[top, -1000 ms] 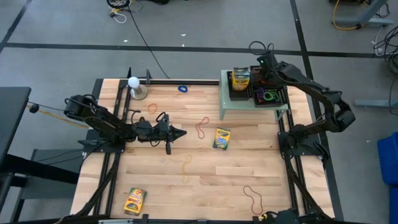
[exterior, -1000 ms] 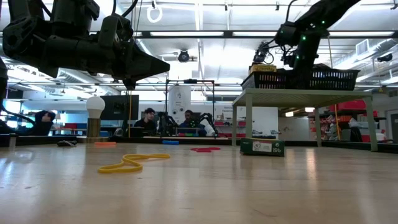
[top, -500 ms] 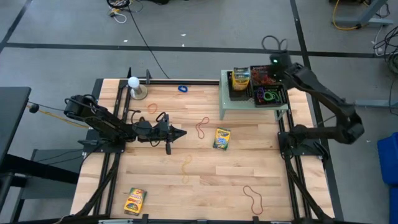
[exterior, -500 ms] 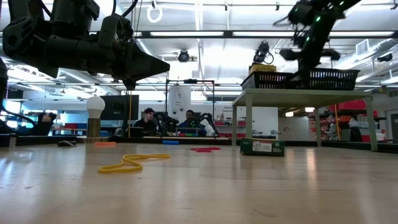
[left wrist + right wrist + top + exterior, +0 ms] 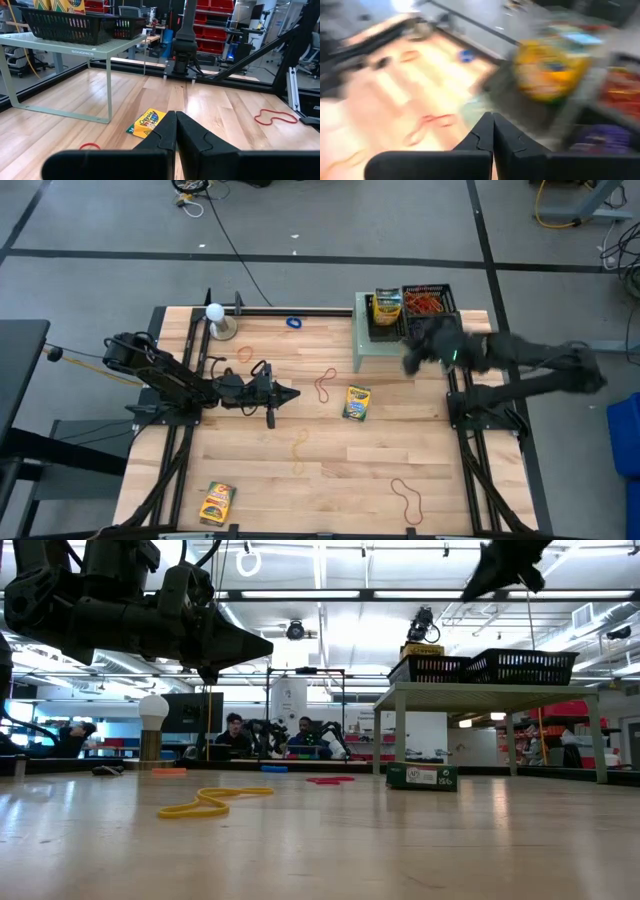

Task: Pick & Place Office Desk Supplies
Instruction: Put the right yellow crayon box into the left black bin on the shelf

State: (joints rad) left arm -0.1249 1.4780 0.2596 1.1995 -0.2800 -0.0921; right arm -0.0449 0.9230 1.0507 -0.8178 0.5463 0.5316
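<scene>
My left gripper [image 5: 287, 393] [image 5: 175, 118] is shut and hovers above the table left of centre, touching nothing. My right gripper [image 5: 409, 361] [image 5: 492, 120] is shut and empty, blurred, high near the front edge of the green stand [image 5: 361, 350]. One crayon box [image 5: 356, 402] [image 5: 146, 123] lies flat mid-table and another [image 5: 217, 501] near the front left corner. A third [image 5: 387, 307] [image 5: 552, 65] stands in the black basket [image 5: 440, 292] beside the one with rubber bands. Loose bands lie flat: red [image 5: 325, 386], yellow [image 5: 299, 448] [image 5: 212, 802], red [image 5: 407, 499], blue [image 5: 293, 322], orange [image 5: 244, 354].
The white ball on its small stand [image 5: 215, 320] is at the far left of the table. The green stand raises the baskets above the far right of the table. People sit in the room beyond the far edge [image 5: 240, 732]. Bare wood lies between the scattered bands.
My right gripper has drawn out of the basket, risen, and swung fast toward the near edge, to the stand's front; its arm now stretches out low to the right. It stayed shut. My left arm has kept still.
</scene>
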